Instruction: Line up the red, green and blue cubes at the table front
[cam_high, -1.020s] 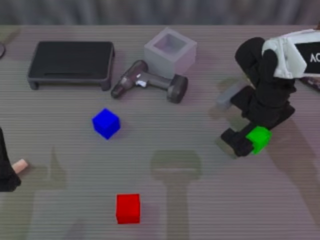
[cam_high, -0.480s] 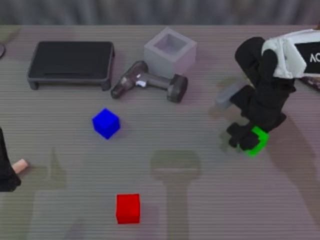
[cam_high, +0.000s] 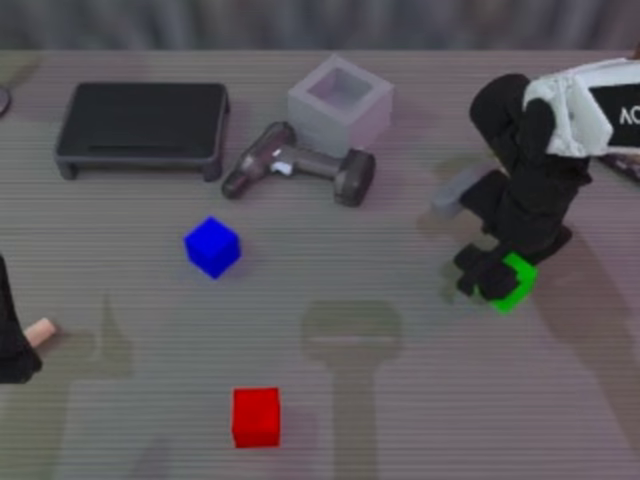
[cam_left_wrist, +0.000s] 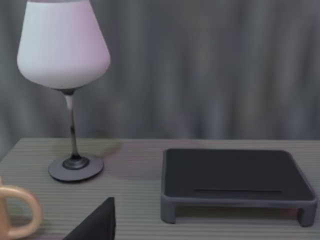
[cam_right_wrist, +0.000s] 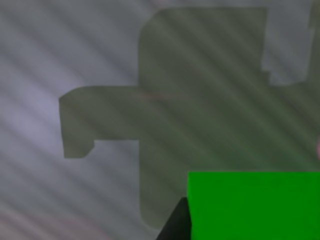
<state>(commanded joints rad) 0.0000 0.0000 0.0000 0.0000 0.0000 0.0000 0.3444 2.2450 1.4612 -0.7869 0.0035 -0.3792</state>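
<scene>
Green cube (cam_high: 516, 281) sits at the table's (cam_high: 400, 420) right side, under my right gripper (cam_high: 492, 278), which straddles it; I cannot tell if the fingers already press it. It looks rigid and light, best pinched on two flat opposite faces.

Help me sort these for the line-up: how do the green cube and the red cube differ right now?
The green cube sits at the table's right side, the red cube near the front edge. The right claw is down over the green cube; nothing is at the red one. The green cube looks turned at an angle, the red square-on. Both are small, plain, equal-sized.
</scene>
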